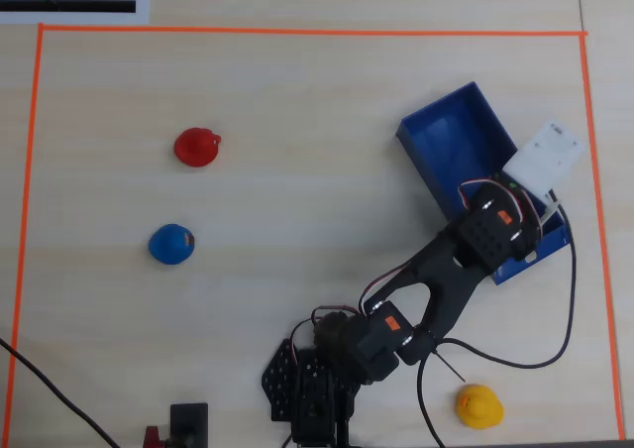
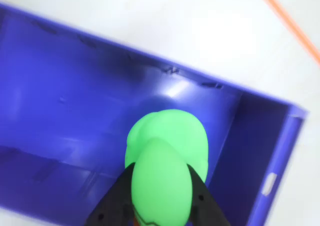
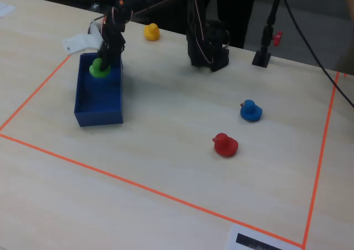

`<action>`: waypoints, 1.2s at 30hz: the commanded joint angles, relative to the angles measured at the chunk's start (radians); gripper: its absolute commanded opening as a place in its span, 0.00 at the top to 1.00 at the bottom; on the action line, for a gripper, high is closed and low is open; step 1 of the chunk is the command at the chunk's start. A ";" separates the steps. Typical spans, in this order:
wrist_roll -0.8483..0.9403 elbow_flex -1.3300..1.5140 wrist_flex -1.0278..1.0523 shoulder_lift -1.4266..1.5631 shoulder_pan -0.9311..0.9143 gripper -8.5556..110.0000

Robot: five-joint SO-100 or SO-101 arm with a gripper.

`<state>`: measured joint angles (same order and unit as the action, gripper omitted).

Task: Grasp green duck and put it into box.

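The green duck is pinched between my black jaws, which close on its sides. My gripper holds it low inside the dark blue box, near one short end. In the fixed view the duck sits at the far end of the box, with the gripper coming down on it from above. In the overhead view the arm and wrist cover the duck, and only the box shows at the right. I cannot tell whether the duck touches the box floor.
A red duck, a blue duck and a yellow duck stand on the light wooden table. Orange tape frames the work area. The arm's base stands at the lower middle of the overhead view.
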<state>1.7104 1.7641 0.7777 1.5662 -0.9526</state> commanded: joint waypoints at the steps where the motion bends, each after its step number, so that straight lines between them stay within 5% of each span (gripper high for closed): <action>1: 0.025 0.052 -0.084 0.051 -0.014 0.91; 24: 0.044 0.080 -0.164 0.061 -0.029 0.78; 30: -0.147 -0.101 -0.014 0.160 0.077 0.80; 36: -0.253 -0.454 0.397 0.244 0.423 0.93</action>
<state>1.4849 1.5294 0.9419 1.7165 -0.7470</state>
